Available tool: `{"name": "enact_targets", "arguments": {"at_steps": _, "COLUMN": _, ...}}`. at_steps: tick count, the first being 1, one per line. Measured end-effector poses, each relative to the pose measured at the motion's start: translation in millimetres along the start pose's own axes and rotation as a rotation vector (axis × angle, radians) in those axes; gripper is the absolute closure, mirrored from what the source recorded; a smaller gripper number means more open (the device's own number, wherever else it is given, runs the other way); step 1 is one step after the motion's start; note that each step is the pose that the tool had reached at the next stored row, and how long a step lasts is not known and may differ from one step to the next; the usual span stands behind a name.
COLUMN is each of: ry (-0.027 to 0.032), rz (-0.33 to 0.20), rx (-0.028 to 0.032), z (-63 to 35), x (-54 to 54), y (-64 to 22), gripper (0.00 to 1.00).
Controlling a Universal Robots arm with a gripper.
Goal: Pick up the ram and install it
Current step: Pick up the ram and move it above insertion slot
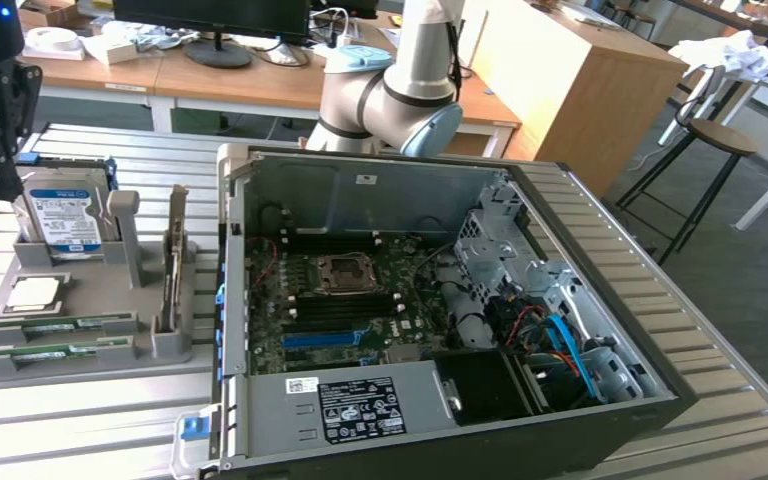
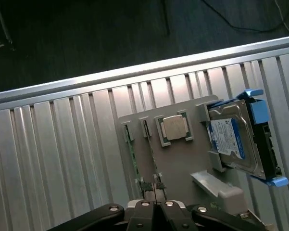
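Observation:
Two green ram sticks (image 1: 57,325) lie edge-up in slots at the near end of a grey holder tray (image 1: 91,365), at the exterior view's left. In the wrist view they show as thin green strips (image 2: 131,149). My black gripper (image 1: 5,188) hangs well above the tray's near end, in line with the ram sticks, and holds nothing. In the wrist view, its fingers (image 2: 156,206) are pressed together, shut, with the ram sticks just beyond their tips. The open computer case (image 1: 544,190) lies on its side, and its motherboard (image 1: 344,310) is exposed.
The tray also holds a silver hard drive (image 1: 64,215) with a blue-white label, a square processor chip (image 1: 35,292) and an upright card (image 1: 173,270). All of it rests on a ribbed metal table (image 1: 77,420). Desks, a stool and the arm's base (image 1: 391,100) stand behind.

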State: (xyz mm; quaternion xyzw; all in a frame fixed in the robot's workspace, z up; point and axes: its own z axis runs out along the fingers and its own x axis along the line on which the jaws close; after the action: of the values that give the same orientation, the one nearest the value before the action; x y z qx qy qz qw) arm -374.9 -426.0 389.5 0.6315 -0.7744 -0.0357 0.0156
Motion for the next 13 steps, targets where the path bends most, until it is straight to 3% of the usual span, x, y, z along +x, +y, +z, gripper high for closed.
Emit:
{"name": "enact_targets", "arguments": {"at_steps": 5, "ry": 0.0047, "rz": -0.063, "rx": -0.0014, "z": 0.3, "x": 0.0, "y": 0.0, "gripper": 0.9}}
{"name": "enact_targets", "arguments": {"at_steps": 11, "ry": 0.0049, "rz": -0.065, "rx": -0.0014, "z": 0.3, "x": 0.0, "y": 0.0, "gripper": 0.9}}
{"name": "enact_targets", "arguments": {"at_steps": 13, "ry": 0.0046, "rz": -0.065, "rx": 0.0011, "z": 0.3, "x": 0.0, "y": 0.0, "gripper": 0.9}}
